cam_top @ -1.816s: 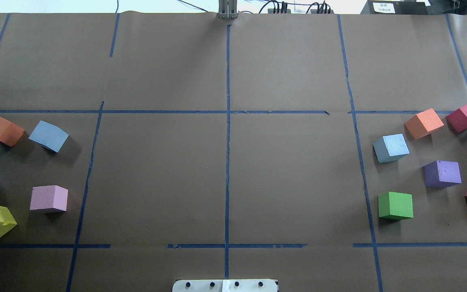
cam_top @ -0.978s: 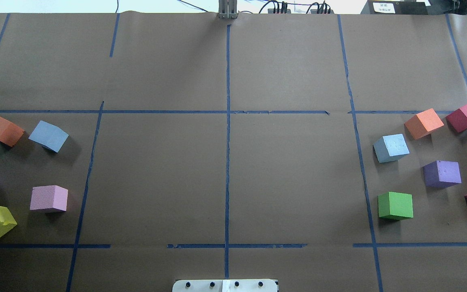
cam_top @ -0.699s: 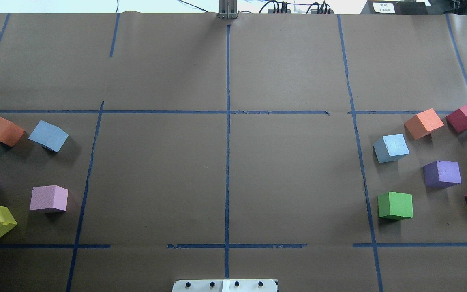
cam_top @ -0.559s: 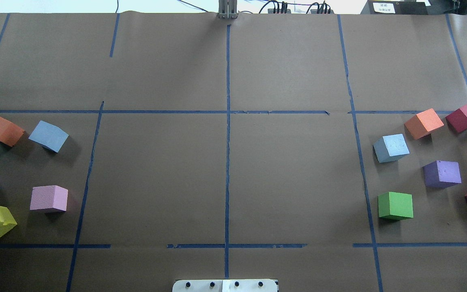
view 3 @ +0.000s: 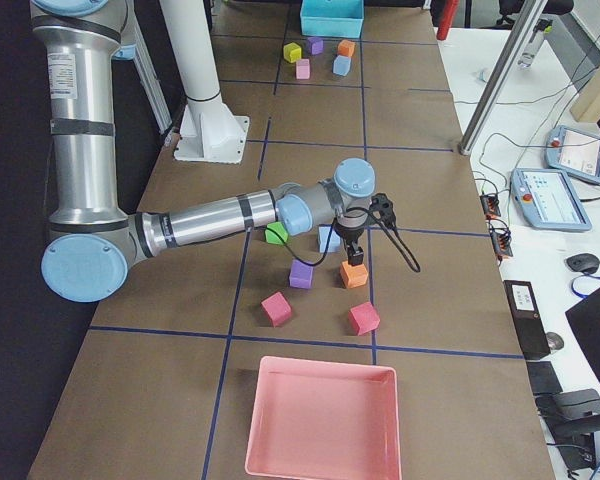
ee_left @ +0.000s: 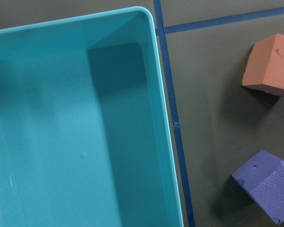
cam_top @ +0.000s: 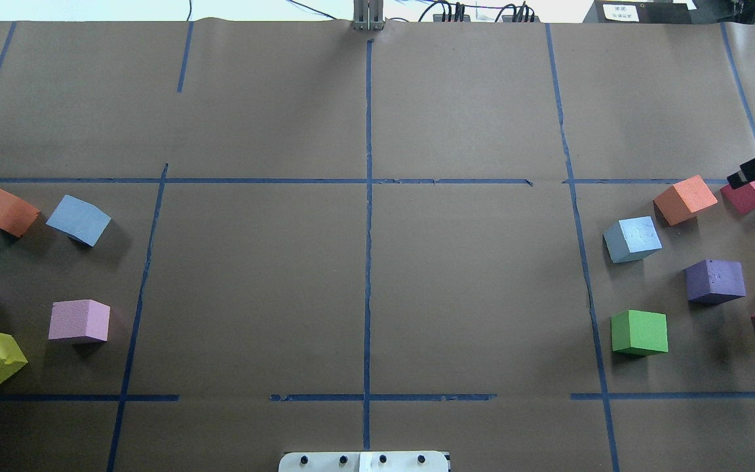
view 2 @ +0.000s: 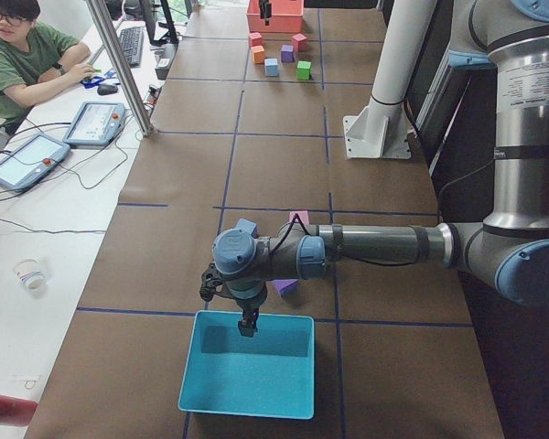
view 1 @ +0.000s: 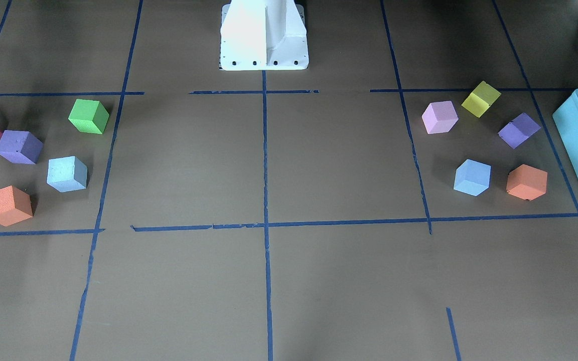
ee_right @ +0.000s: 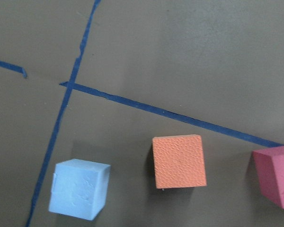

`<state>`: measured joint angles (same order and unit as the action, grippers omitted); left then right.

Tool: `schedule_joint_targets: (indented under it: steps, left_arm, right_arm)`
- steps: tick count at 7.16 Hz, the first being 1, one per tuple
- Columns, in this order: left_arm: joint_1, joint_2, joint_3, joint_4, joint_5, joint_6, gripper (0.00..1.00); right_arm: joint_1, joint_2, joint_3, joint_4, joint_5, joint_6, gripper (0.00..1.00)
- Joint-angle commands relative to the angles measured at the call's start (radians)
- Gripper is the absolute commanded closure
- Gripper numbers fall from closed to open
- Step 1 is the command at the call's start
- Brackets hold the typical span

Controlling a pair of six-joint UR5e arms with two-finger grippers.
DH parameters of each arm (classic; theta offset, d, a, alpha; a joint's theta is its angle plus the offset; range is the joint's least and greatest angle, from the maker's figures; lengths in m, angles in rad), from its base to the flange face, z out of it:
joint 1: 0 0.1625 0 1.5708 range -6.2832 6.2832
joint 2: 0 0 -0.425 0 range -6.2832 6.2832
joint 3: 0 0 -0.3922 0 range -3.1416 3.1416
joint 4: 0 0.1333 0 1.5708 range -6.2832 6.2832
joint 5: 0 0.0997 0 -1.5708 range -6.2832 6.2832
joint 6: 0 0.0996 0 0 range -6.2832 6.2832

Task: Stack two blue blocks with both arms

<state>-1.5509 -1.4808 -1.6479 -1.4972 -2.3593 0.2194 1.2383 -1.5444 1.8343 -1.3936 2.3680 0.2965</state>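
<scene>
Brown paper marked off with blue tape covers the surface, and you have both blue blocks resting on it, well apart, one at each end. Look at the left arm: it stretches out low over the robot's left end, and the left gripper hangs over the rim of the teal box. Only the side view shows that gripper, so you cannot tell how wide its jaws stand, but they hold nothing. Its wrist camera looks straight down into the box, with the left-end orange cube and a purple cube on the paper beside it. The right arm reaches over the cluster of cubes at the other end, which lies apart from the pink tray. The right gripper hangs above the right-end orange cube. From overhead you catch only a black part of it at the view's edge, over a red cube, but it is wide open. The sky-blue block sits just beside the left-end orange cube, on the side away from the box. The pale cyan block sits near the right-end orange cube, with neither gripper touching either blue block
</scene>
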Motion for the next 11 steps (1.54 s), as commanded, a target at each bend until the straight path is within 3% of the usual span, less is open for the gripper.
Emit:
schedule_joint_targets:
  steps: [1,3,5,11]
  left_arm:
    - [0.0,0.001,-0.001,0.0,0.0,-0.002,0.0]
    - [0.0,-0.001,0.002,-0.002,0.0,0.0,0.0]
    - [0.0,-0.001,0.002,-0.002,0.0,0.0,0.0]
    - [0.002,-0.001,-0.001,-0.002,0.0,0.0,0.0]
  right_arm:
    - [-0.11,0.029,0.06,0.001,-0.08,0.243,0.0]
    - [-0.205,0.036,0.069,0.008,-0.172,0.332,0.0]
    - [-0.311,0.033,0.005,0.184,-0.263,0.456,0.0]
    - [-0.365,0.029,-0.092,0.219,-0.276,0.446,0.0]
